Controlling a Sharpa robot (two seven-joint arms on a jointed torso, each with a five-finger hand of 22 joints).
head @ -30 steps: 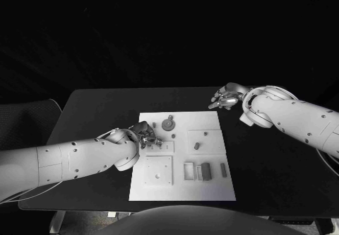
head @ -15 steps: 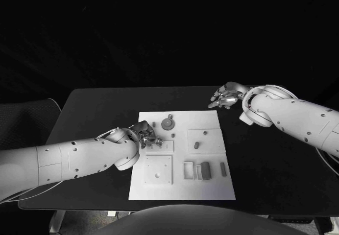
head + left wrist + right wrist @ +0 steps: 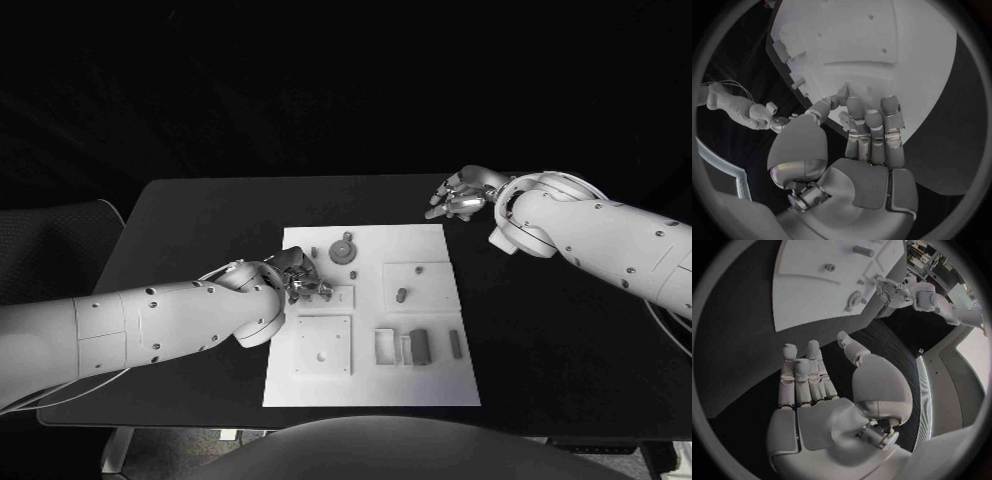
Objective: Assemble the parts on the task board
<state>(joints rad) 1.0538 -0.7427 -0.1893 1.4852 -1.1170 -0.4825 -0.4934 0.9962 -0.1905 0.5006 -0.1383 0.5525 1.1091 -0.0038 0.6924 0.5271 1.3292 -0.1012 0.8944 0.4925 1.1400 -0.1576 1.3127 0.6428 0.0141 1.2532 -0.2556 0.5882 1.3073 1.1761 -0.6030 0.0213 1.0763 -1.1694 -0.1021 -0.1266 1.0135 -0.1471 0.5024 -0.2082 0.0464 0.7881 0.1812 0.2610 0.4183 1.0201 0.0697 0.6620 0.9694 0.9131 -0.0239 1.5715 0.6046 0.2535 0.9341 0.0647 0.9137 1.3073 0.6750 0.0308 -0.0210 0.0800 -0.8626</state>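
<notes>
Left hand reaches over the task board's left edge, fingers curled together around a small object; right hand hovers over the tabletop, fingers loosely apart, empty

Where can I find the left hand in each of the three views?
Head view: left hand at the task board's left edge.
Left wrist view: it rises through the middle, fingertips at the board's edge.
Right wrist view: small, far side of the board.
Shared landmark: the task board.
</notes>
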